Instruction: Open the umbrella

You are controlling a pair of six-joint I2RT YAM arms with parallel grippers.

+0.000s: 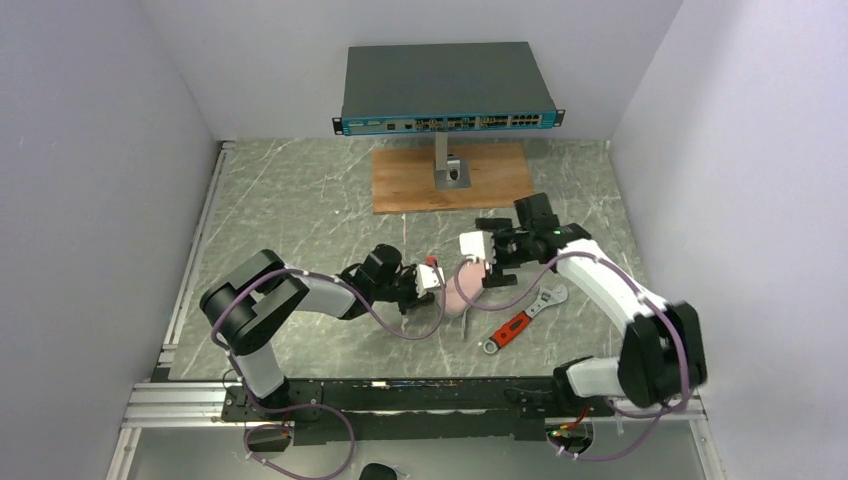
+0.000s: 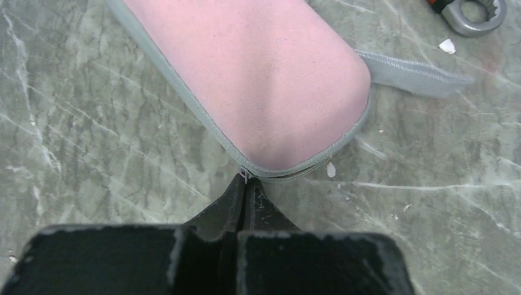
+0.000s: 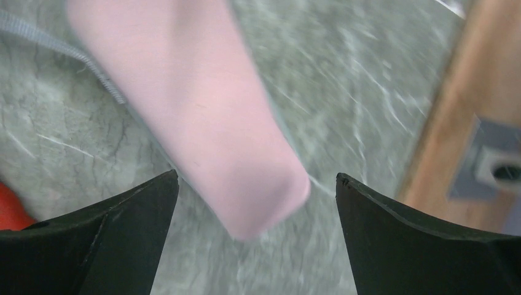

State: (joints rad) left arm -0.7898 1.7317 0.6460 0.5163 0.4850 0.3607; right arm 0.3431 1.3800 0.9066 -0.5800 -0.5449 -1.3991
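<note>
The umbrella (image 1: 462, 287) is lying collapsed mid-table between the two arms, its long axis running near to far, with the far end leaning slightly right. The left gripper (image 2: 246, 187) is sitting closed, tips touching the grey seam at one end. The right gripper (image 3: 257, 175) is gaping wide above the other end, touching nothing. A grey strap (image 2: 418, 74) is trailing off the roll. A wrench (image 1: 520, 318) is lying just right. Farther back, a wooden board (image 1: 400, 185) is carrying a network switch (image 1: 447, 88) on a stand. Grey-green marbled table (image 1: 300, 220) and white walls (image 1: 90, 150) are enclosing everything.
</note>
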